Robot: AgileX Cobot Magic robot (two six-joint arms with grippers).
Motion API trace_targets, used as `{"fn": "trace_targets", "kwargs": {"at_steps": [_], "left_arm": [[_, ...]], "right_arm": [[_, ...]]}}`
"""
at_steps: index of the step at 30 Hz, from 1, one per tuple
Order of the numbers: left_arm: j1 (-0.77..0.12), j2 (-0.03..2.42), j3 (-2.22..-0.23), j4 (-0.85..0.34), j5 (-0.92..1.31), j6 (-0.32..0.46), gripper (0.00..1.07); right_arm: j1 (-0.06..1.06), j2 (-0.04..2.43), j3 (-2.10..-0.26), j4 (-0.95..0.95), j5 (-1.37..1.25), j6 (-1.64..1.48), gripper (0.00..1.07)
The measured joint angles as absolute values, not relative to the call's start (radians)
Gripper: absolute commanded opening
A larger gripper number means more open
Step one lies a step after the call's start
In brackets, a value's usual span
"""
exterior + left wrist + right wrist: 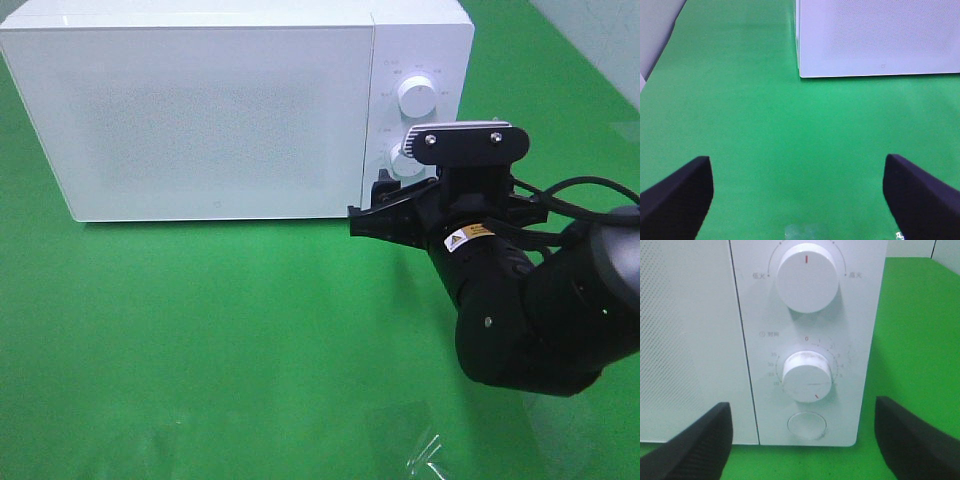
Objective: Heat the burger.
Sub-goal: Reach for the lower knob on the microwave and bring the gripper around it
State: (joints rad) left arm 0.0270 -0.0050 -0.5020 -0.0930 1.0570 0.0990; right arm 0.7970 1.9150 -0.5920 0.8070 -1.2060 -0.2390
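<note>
Microwave oven (200,110), white, stands at the back of the green table (200,330), and its frosted door (190,110) is closed. The burger shows in none of the views, and the door lets nothing be seen through it, so I cannot tell where the burger lies. The right gripper (368,205) is held in front of the control panel, on the right part of the oven, and it touches nothing. In the right wrist view its two black fingers (695,445) stand wide apart, one to each side of the panel, with nothing between them. On the panel, the upper knob (806,276) has its red mark pointing straight up. The lower knob (807,376), which is the timer, has its red mark turned away from the 0. Under it sits a round button (807,425). The left gripper (796,159) hangs over the bare green surface, near the left front corner of the oven, and its jaws are also spread wide and hold nothing.
</note>
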Motion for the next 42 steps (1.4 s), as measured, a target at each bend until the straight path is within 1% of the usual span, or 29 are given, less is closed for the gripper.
{"fn": "trace_targets", "kwargs": {"at_steps": [11, 17, 27, 42], "left_arm": [[0.027, -0.005, -0.502, -0.093, 1.057, 0.099, 0.85], [0.027, -0.005, -0.502, -0.093, 1.057, 0.099, 0.85], [0.027, -0.005, -0.502, -0.093, 1.057, 0.099, 0.85], [0.027, -0.005, -0.502, -0.093, 1.057, 0.099, 0.85]], "right_arm": [[0.728, 1.990, -0.692, 0.760, -1.196, -0.239, 0.75], [0.728, 2.012, -0.720, 0.750, -1.183, -0.239, 0.75], [0.688, 2.069, -0.792, 0.726, -1.169, -0.239, 0.75], [0.670, 2.086, -0.820, 0.708, -1.152, -0.239, 0.72]]}}
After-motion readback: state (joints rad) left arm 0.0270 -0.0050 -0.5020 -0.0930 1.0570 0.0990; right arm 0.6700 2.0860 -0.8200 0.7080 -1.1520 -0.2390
